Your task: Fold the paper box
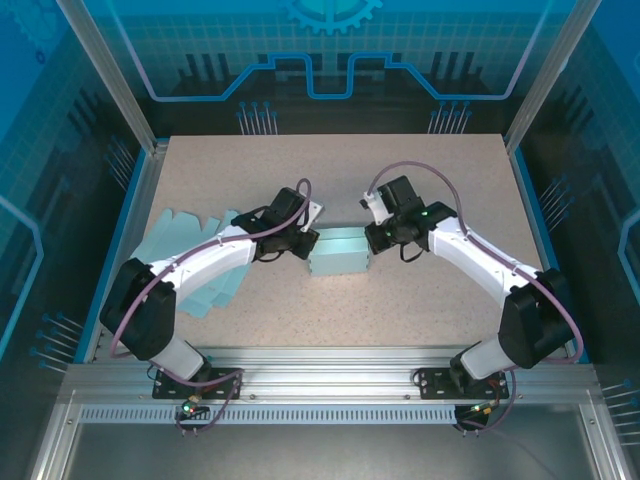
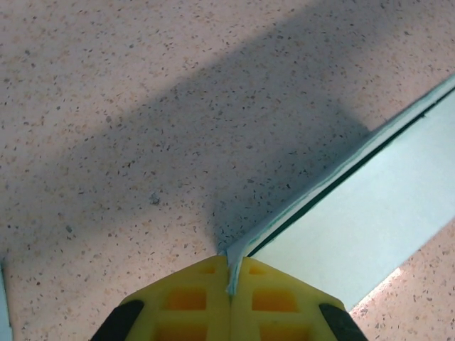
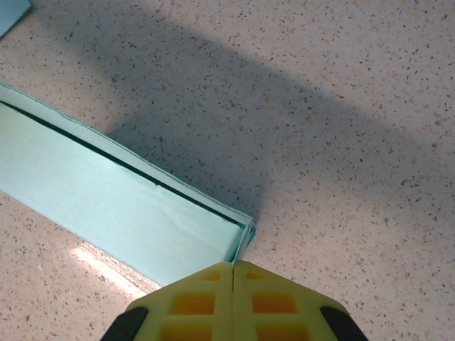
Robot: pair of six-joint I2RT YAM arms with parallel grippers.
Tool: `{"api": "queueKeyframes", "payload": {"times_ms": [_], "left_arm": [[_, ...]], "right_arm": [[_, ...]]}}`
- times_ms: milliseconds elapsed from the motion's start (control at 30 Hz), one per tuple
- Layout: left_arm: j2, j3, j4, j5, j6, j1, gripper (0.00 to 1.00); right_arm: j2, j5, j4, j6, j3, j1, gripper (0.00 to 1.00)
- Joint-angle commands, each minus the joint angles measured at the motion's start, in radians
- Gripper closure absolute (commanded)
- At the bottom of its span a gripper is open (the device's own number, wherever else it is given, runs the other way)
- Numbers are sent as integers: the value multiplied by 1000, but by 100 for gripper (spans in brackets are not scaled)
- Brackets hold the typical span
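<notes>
Box (image 1: 340,252) of pale teal paper is seen lying near the middle of the speckled table (image 1: 450,180), between the two grippers, its long side running left to right.

The left gripper (image 1: 308,238) is set against the box's left end. In the left wrist view its yellow fingers (image 2: 192,298) are pressed together, and a thin paper edge of the box (image 2: 370,227) is pinched in the seam between them at the gripper's tip (image 2: 229,266). From that pinch the box is seen stretching away to the upper right, with a dark slit along its top edge.

The right gripper (image 1: 372,238) is set against the box's right end. In the right wrist view its yellow fingers (image 3: 274,302) are likewise closed with no gap, and the short end wall at the corner of the box (image 3: 106,206) is seen running down into the seam at the tip (image 3: 233,268), so the paper is clamped there too.

Both arms are reached forward from their bases at the near edge and bent inward at the elbow, so that the wrists are brought face to face across the box. Both wrists are held low over the table.

A fanned pile of flat teal sheets (image 1: 185,250) is seen lying to the left, partly covered by the left arm.
</notes>
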Motion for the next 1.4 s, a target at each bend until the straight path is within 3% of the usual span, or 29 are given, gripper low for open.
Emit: {"api": "queueKeyframes", "payload": {"times_ms": [0,267,467,833,1067,1367], "left_arm": [[-6,-1,60,-12,-166,-12,94],[-42,-41,120,-14,-295,-40,86],[-68,-32,46,-78,-263,-41,83],[-80,-27,25,-107,-226,-39,78],[-75,-18,8,-150,-171,-24,64],[-95,-23,5,-99,-146,17,69]], "right_arm": [[-4,-13,3,45,-8,45,100],[-22,114,32,85,-29,104,100],[-62,176,74,107,-69,107,100],[-71,177,80,99,-80,110,100],[-61,183,69,93,-71,111,100],[-57,184,66,88,-63,113,100]]}}
